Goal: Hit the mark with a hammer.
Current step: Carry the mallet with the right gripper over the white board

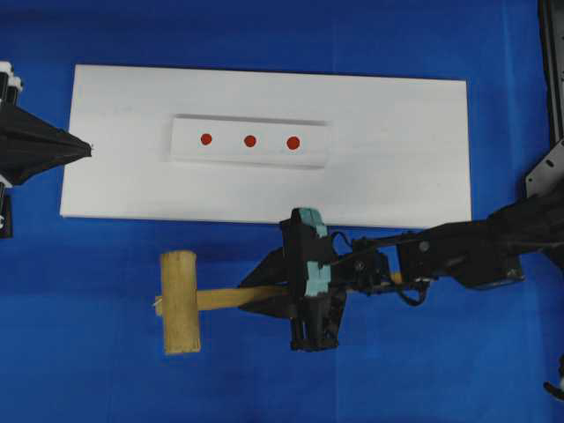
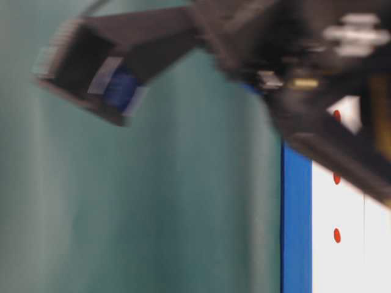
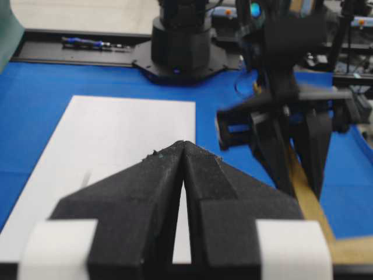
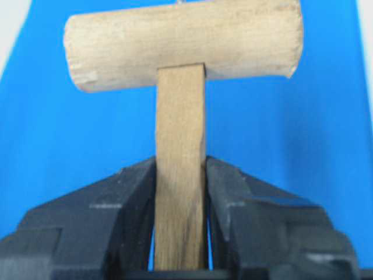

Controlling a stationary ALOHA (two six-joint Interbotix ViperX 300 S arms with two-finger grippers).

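Where the right tool (image 1: 284,295) clamps the flat handle of the hammer (image 1: 181,301), both black fingers (image 4: 137,192) press the wood from either side, and the thick cylindrical head lies just ahead of the tips, crosswise to the handle, over the blue counter (image 1: 88,370). Beyond that tool's side lies a white board (image 1: 397,150) carrying a raised white strip (image 1: 251,141) with three red marks (image 1: 249,140) in a row, apart from the hammer. The left tool (image 1: 86,148) is clenched on nothing, its tip at the board's near edge, well apart from the hammer.
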